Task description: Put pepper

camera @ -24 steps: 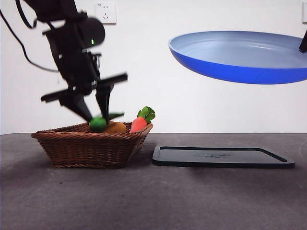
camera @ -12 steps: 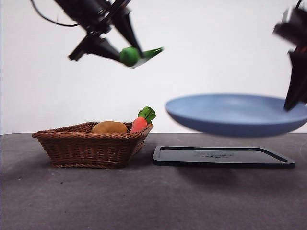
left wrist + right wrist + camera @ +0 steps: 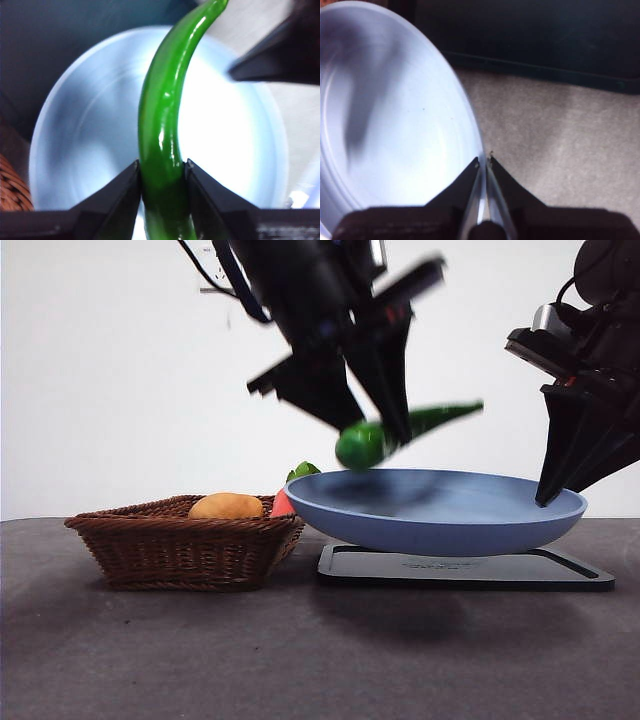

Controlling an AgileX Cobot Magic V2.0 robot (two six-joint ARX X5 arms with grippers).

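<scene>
Front view: blue plate (image 3: 436,512) hangs just above the black tray (image 3: 465,568), level or nearly so, its near-basket rim overlapping the wicker basket's edge in view. Open surface (image 3: 300,660) in the foreground, nothing on it. Above the plate, room is tight: left claw (image 3: 375,435) comes down from the top, big and dark, tilted, w/ the pepper (image 3: 400,432) just over the plate's bowl, not touching it. Pepper lies near horizontal, fat end toward the basket, thin tip pointing at the right claw (image 3: 545,498).

Left wrist view: left claw (image 3: 162,175) pinches the pepper (image 3: 162,125) near its thick end, a jaw pressed on each side; rest of the pepper curves out across the plate (image 3: 90,125), which fills most of the frame below. Other arm's dark tip shows at the plate's far rim.

Right wrist view: right claw (image 3: 484,165) is pressed onto the plate (image 3: 395,125) rim, jaws nearly together w/ only the thin edge between; tray (image 3: 545,75) and surface beyond.

Right arm comes in from the upper side edge, claw pointing down onto the rim. Basket holds a tan potato (image 3: 228,506) and a carrot (image 3: 287,498), mostly hidden behind the plate.
</scene>
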